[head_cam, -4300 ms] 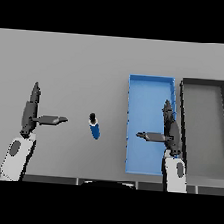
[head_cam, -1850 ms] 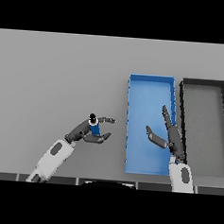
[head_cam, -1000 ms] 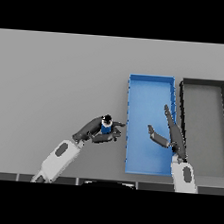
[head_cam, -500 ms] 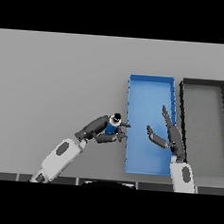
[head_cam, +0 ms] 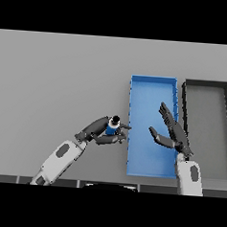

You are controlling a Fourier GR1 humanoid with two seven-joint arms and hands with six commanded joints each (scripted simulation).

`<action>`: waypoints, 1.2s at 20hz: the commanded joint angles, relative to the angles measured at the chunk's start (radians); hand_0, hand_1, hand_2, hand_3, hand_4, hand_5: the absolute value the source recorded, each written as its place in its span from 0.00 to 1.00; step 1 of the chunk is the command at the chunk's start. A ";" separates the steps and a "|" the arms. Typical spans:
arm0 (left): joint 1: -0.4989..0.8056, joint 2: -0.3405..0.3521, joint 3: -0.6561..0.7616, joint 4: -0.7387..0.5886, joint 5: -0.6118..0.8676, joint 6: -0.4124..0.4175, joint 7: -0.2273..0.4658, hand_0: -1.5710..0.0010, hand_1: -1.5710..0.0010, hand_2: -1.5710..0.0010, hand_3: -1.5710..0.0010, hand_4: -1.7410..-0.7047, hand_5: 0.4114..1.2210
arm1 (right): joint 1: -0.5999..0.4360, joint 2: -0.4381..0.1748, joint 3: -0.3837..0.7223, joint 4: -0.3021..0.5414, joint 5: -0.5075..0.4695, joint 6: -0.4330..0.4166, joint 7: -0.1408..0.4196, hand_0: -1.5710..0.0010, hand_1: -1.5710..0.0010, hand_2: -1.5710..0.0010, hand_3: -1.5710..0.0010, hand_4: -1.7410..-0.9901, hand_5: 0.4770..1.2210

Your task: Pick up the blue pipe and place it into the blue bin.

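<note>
Since the earlier frame your left hand (head_cam: 99,130), fingers curled around the blue pipe (head_cam: 112,128), has carried it just beside the blue bin (head_cam: 153,81); clear the wall before releasing. Right hand (head_cam: 174,134) hovers open-fingered.

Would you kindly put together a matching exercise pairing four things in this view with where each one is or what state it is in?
Things:
1. blue pipe
2. blue bin
3. dark bin
4. right hand

Places or states:
A. open, over the blue bin
B. farthest right on the table
C. held in the left hand, just left of the blue bin
D. between the pipe and the dark bin

Pairs: 1-C, 2-D, 3-B, 4-A
</note>
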 commanded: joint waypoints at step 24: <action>-0.009 -0.013 0.005 0.004 -0.031 -0.058 0.000 0.00 0.00 0.00 0.02 0.22 1.00 | -0.527 -0.040 0.241 -0.109 -0.396 0.333 0.440 1.00 1.00 1.00 1.00 0.70 0.04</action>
